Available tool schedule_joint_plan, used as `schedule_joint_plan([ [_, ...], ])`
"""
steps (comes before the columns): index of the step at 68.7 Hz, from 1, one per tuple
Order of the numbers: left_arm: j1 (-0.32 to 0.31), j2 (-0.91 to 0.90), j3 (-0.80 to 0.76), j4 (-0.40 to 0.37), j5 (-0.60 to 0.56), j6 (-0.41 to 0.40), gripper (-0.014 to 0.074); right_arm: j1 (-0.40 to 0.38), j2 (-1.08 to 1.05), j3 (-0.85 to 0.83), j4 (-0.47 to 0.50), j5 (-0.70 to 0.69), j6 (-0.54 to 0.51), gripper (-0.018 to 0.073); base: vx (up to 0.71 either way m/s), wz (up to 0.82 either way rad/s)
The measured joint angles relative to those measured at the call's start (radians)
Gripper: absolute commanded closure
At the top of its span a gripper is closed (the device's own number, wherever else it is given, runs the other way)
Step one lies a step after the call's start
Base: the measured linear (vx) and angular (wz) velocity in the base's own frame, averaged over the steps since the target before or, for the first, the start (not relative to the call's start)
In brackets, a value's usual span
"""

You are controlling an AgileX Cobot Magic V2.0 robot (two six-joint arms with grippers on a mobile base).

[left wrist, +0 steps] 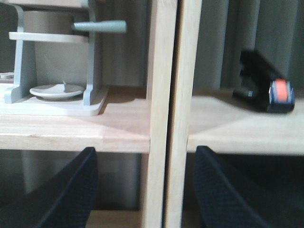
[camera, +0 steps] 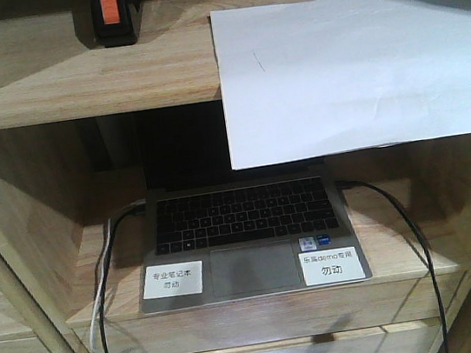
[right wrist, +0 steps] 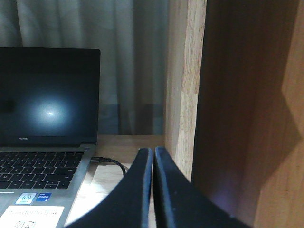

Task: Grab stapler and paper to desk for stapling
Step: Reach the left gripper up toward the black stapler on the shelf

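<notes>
The black stapler (camera: 112, 14) with its orange patch stands at the back left of the upper shelf (camera: 72, 76). In the left wrist view the stapler (left wrist: 266, 90) is up and to the right, past a wooden upright (left wrist: 166, 114). The white paper (camera: 352, 72) lies on the same shelf at the right and overhangs its front edge. My left gripper (left wrist: 146, 149) is open and empty, below shelf level, straddling the upright. My right gripper (right wrist: 153, 149) is shut on nothing, low beside the laptop's right side. The desk is out of view.
An open laptop (camera: 244, 237) sits on the lower shelf, with cables (camera: 105, 309) trailing off both sides. A grey stand holding a dish (left wrist: 57, 61) fills the compartment left of the upright. A wooden side post (right wrist: 185, 85) stands close to my right gripper.
</notes>
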Motion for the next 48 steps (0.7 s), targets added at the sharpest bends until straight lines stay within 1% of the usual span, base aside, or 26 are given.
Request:
schedule_joint_plan([
  [4,-0.031,0.019,-0.02,-0.019,0.016,0.036,0.0161,0.0,0.0,0.0,0.0,0.0,0.0,0.0568,0.0,0.0],
  [7,-0.067,0.043,-0.041,-0.049,0.027,0.063,0.0161,0.0,0.0,0.0,0.0,0.0,0.0,0.0568,0.0,0.0],
  [13,-0.137,0.102,-0.1,-0.112,0.045,0.15,0.0161,0.0,0.0,0.0,0.0,0.0,0.0,0.0568,0.0,0.0],
  [21,-0.237,0.2,-0.181,-0.203,0.07,0.291,0.016,0.0,0.0,0.0,0.0,0.0,0.0,0.0568,0.0,0.0],
  [28,-0.302,0.302,-0.25,-0.292,0.08,0.399,0.015,0.0,0.0,0.0,0.0,0.0,0.0,0.0568,0.0,0.0],
  [33,-0.335,0.386,-0.294,-0.35,0.082,0.449,0.0132,0.0,0.0,0.0,0.0,0.0,0.0,0.0568,0.0,0.0],
  [36,-0.353,0.432,-0.328,-0.371,0.082,0.476,0.0119,0.0,0.0,0.0,0.0,0.0,0.0,0.0568,0.0,0.0],
  [41,-0.368,0.52,-0.389,-0.387,0.08,0.502,0.0105,0.0,0.0,0.0,0.0,0.0,0.0,0.0568,0.0,0.0],
  [48,-0.373,0.639,-0.479,-0.393,0.067,0.508,0.0096,0.0,0.0,0.0,0.0,0.0,0.0,0.0568,0.0,0.0],
])
